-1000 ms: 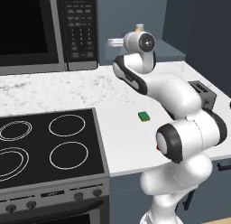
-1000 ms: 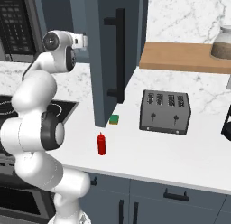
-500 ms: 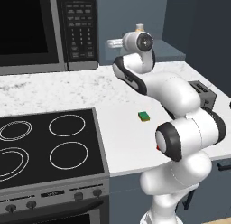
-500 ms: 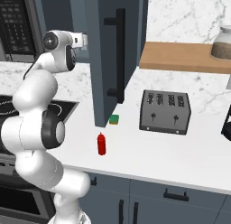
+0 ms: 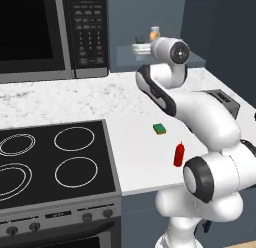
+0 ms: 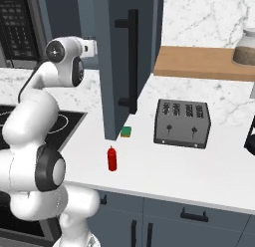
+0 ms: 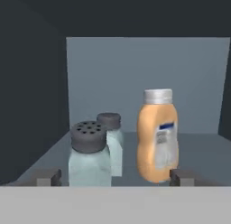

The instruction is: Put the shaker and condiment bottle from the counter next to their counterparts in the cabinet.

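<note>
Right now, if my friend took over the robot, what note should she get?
Gripper: open, holding nothing, reaching into the cabinet niche.
Shaker: standing on the cabinet shelf between the open fingers, right in front of the paler shaker and beside the orange-tan bottle.
Red condiment bottle: upright on the counter, near the front edge, close to a small green sponge.
Done: shaker looks placed.
Left: back the hand out, fetch the red bottle, set it by the orange-tan bottle.
</note>
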### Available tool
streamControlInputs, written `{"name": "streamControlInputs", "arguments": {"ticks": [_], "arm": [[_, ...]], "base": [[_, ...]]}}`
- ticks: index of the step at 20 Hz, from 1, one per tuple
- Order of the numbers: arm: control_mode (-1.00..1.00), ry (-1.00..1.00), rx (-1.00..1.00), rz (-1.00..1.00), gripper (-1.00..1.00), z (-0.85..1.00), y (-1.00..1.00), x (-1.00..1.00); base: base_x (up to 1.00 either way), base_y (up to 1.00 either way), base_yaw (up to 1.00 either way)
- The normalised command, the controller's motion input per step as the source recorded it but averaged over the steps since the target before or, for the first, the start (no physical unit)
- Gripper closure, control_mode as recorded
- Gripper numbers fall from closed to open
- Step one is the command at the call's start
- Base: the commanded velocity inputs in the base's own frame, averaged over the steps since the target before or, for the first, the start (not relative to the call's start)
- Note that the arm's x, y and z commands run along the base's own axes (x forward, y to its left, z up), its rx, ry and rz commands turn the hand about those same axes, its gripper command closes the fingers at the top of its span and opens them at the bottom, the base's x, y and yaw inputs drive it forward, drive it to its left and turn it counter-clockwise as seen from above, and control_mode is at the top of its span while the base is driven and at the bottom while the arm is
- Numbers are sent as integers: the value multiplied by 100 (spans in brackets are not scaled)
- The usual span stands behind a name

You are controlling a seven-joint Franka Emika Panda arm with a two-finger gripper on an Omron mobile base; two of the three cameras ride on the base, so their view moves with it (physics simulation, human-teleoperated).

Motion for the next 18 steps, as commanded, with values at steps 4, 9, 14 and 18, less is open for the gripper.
{"name": "streamControlInputs", "arguments": {"ticks": [4, 9, 14, 18], "arm": [[-100, -23, 9, 0, -100, 9, 0, -83], [-100, -33, 6, 0, -100, 1, 23, -100], [-100, -31, 2, -15, -100, -1, 73, -100], [-100, -12, 0, -65, -100, -17, 38, -100]], "base": [[0, 0, 0], [0, 0, 0], [0, 0, 0], [0, 0, 0]]}}
